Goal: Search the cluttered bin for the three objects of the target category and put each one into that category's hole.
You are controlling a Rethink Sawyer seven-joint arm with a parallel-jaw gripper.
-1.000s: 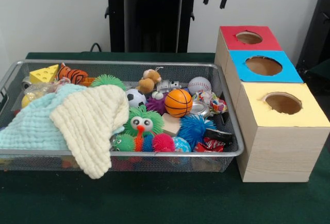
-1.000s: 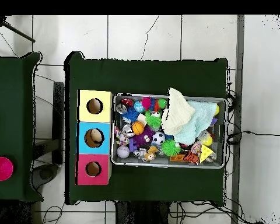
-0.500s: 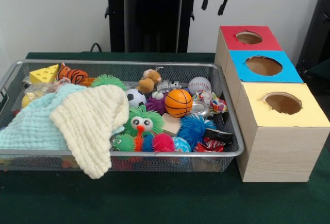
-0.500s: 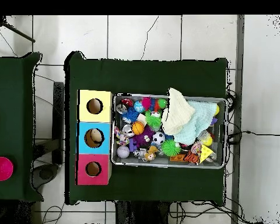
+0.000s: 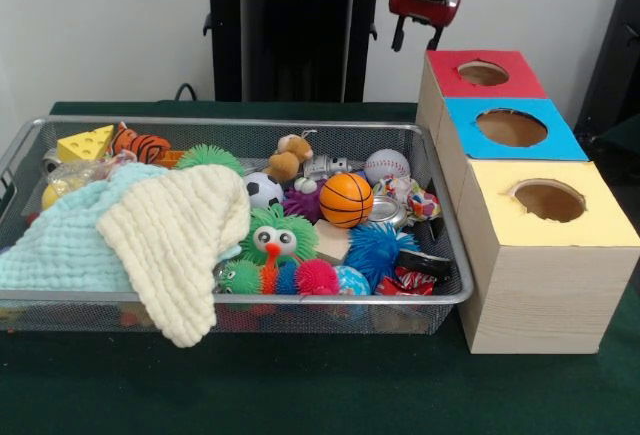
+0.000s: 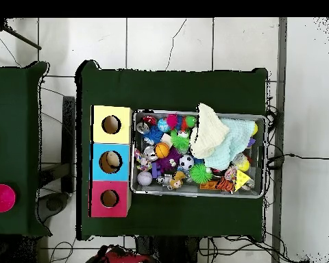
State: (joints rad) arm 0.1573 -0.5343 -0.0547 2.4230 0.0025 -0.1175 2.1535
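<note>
Two cloths (image 5: 140,225) over the bin's (image 5: 300,298) left toys; empty claw (image 5: 419,41) spread, arm cut off above.

Wire bin (image 5: 455,285) full of toys, three holed boxes (image 5: 545,255) beside

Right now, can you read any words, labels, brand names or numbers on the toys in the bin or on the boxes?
None readable in either view.
The three boxes have plain red, blue and yellow tops, no lettering.
The toys in the wire bin show no legible print.
</note>
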